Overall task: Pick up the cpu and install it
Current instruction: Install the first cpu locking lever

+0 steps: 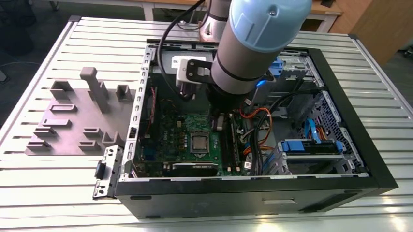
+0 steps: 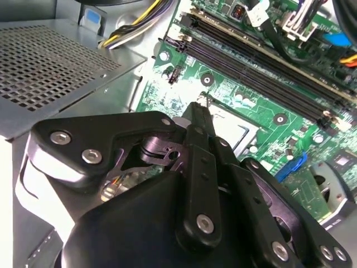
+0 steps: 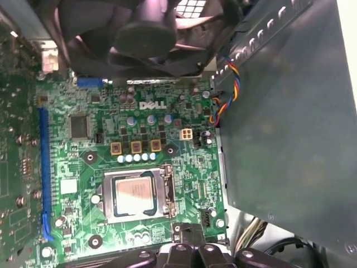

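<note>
The cpu (image 3: 134, 195) is a flat silvery square lying in the socket on the green motherboard (image 3: 83, 162), with the socket's metal frame (image 3: 167, 192) around it. In the exterior view the cpu (image 1: 199, 142) shows low on the board inside the open computer case (image 1: 258, 186). My gripper (image 3: 188, 228) hangs just above the board beside the socket's edge, apart from the chip. In the second wrist view the gripper (image 2: 199, 109) has its black fingers pressed together with nothing seen between them, and the tips partly cover the socket.
A black fan (image 3: 150, 33) hangs over the board's far end. A grey metal wall (image 3: 290, 123) and coloured wires (image 3: 223, 106) flank the socket. Memory slots (image 2: 262, 61), orange and black cables (image 1: 258, 121) and a blue drive cage (image 1: 310, 145) crowd the case. A grey fixture plate (image 1: 71, 121) lies at the exterior view's left.
</note>
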Controlling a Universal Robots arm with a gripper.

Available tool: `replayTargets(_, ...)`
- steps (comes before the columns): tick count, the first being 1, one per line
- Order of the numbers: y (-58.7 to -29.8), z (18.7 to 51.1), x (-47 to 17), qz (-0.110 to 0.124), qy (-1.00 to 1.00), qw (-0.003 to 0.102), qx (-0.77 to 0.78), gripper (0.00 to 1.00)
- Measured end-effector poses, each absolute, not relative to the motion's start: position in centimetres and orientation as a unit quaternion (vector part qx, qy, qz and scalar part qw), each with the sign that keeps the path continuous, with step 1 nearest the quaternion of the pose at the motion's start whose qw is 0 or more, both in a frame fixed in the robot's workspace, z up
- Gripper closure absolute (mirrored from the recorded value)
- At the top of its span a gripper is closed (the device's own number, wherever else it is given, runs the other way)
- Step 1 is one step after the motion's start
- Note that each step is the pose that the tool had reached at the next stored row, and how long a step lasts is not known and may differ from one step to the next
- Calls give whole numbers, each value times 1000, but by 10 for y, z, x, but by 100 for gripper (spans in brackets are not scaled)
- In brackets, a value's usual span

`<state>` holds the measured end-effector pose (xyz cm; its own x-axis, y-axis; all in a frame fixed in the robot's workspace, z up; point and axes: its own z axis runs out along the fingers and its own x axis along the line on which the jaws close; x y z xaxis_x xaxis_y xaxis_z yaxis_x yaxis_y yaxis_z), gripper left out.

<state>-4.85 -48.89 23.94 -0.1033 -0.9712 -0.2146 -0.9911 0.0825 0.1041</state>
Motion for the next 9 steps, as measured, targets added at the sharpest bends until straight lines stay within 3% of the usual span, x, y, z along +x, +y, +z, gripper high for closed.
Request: replayTargets(9, -491, 239, -49, 107, 721, 49, -683, 89)
